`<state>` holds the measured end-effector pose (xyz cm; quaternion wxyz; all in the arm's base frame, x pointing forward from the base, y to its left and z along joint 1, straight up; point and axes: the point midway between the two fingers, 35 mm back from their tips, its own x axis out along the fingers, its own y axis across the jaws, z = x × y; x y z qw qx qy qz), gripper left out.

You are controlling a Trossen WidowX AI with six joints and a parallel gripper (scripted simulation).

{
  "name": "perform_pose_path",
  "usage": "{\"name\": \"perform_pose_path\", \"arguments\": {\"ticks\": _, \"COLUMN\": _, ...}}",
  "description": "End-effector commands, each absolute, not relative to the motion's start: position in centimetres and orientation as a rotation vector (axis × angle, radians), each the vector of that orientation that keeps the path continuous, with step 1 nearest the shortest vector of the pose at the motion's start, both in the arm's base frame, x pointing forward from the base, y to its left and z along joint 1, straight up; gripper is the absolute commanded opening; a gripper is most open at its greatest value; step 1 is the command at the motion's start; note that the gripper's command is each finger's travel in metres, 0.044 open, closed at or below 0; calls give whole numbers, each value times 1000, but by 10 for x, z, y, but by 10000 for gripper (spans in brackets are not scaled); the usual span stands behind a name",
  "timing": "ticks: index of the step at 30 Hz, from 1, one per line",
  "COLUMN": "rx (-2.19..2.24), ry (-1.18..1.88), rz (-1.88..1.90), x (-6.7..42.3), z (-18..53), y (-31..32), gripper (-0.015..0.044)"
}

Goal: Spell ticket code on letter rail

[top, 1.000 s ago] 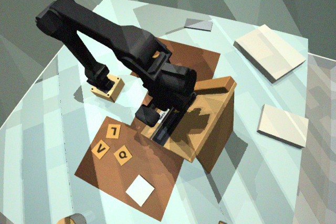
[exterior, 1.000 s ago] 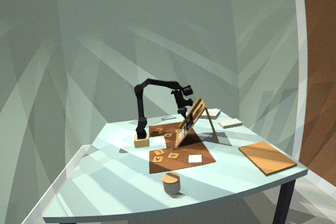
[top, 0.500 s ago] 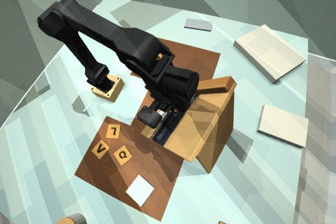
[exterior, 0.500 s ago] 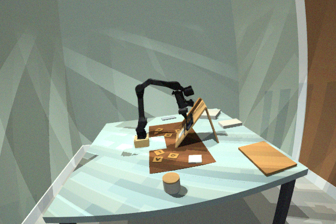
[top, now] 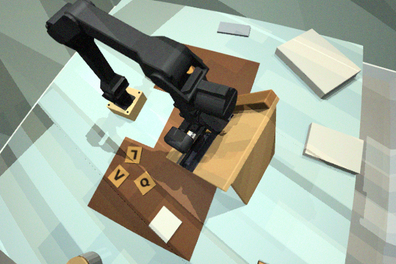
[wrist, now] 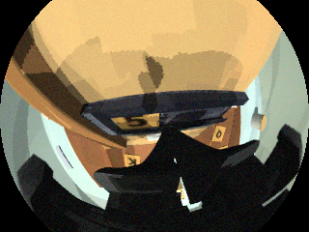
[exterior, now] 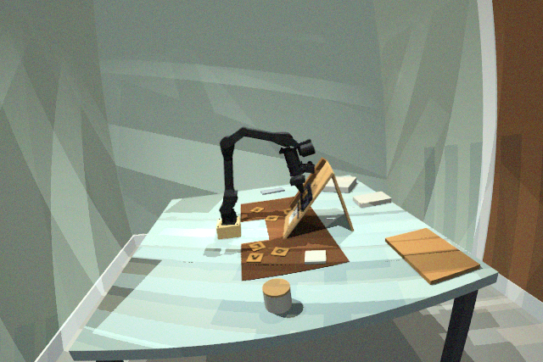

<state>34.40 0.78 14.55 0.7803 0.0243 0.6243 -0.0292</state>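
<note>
1. The letter rail [wrist: 164, 108] is a dark bar running across the sloped face of the tan board [top: 238, 146], low on that face.
2. One tile [wrist: 137, 122] marked "S" sits in the rail, left of its middle in the wrist view.
3. The gripper [top: 195, 149] is pressed close against the board at the rail, its fingers fully together with nothing between them.
4. Three loose tiles lie on the brown mat [top: 179, 190] in front of the board: L [top: 133, 154], V [top: 118, 175] and Q [top: 144, 182], close together but apart from each other.
5. A white ticket [top: 165, 224] lies on the same mat, further from the board than the tiles; its print cannot be read.
6. More tiles [exterior: 256, 208] lie on the mat behind the board, near the arm's tan base [top: 138, 108].
</note>
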Motion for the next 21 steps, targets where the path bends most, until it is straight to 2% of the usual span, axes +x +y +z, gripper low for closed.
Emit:
{"name": "perform_pose_path", "arguments": {"ticks": 1, "rx": 51, "ry": 1348, "rz": -57, "x": 347, "z": 144, "y": 8, "gripper": 0}}
{"name": "perform_pose_path", "arguments": {"ticks": 21, "rx": 50, "ry": 1348, "rz": -57, "x": 355, "z": 138, "y": 7, "gripper": 0}}
